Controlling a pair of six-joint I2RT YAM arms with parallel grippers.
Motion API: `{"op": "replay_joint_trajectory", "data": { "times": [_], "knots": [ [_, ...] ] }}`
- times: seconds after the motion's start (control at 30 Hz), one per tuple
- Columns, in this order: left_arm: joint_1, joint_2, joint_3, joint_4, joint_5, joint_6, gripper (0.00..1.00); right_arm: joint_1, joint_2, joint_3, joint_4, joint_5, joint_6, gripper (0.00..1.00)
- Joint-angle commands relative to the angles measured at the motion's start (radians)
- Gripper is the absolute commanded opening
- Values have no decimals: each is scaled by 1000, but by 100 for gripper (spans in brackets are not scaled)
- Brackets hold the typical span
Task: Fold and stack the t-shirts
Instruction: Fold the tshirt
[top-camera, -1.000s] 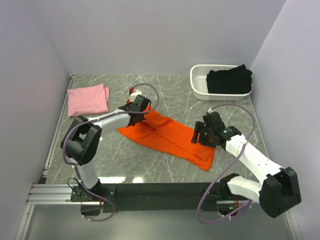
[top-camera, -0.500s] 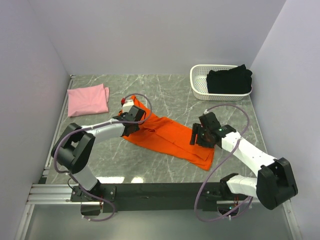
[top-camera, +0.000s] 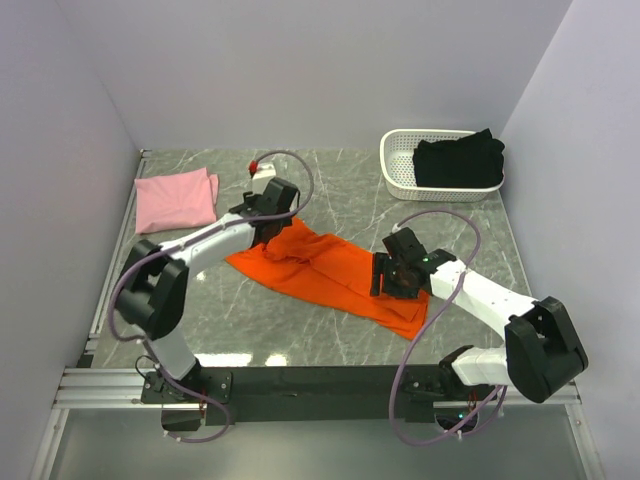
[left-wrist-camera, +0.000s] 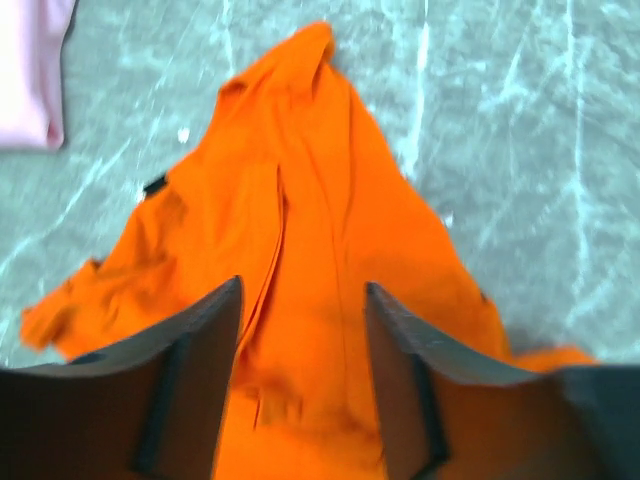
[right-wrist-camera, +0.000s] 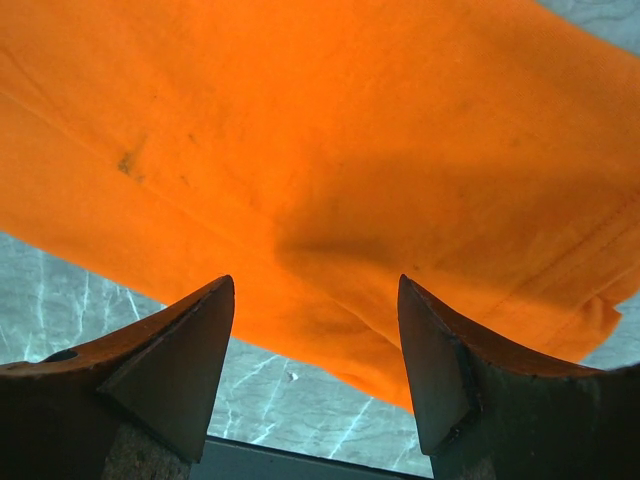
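A bright orange t-shirt lies in a long, crumpled strip across the middle of the table. My left gripper hovers over its upper left end, jaws open, with only cloth showing between the fingers. My right gripper stands open over the shirt's lower right end, holding nothing. At the far left lies a folded pale pink t-shirt, whose corner shows in the left wrist view. A black t-shirt is heaped in the basket.
The white slotted basket stands at the back right, near the right wall. Walls close the grey marble table on three sides. A black rail with both arm bases runs along the near edge.
My left gripper was shut on the orange shirt's end; it has opened, let go and shifted toward the back. The right gripper has crept left over the shirt, still open.
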Motion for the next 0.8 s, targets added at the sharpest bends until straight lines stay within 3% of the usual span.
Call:
{"op": "replay_joint_trajectory", "data": {
  "times": [0.0,0.3,0.77],
  "knots": [
    [20,94,88,-40,-44,64,55,14,-1,22,25,3,11,73],
    [87,174,104,-37,11,86,47,18,-7,14,23,8,16,73],
    [129,246,120,18,92,127,47,46,7,25,13,14,30,73]
  ]
}}
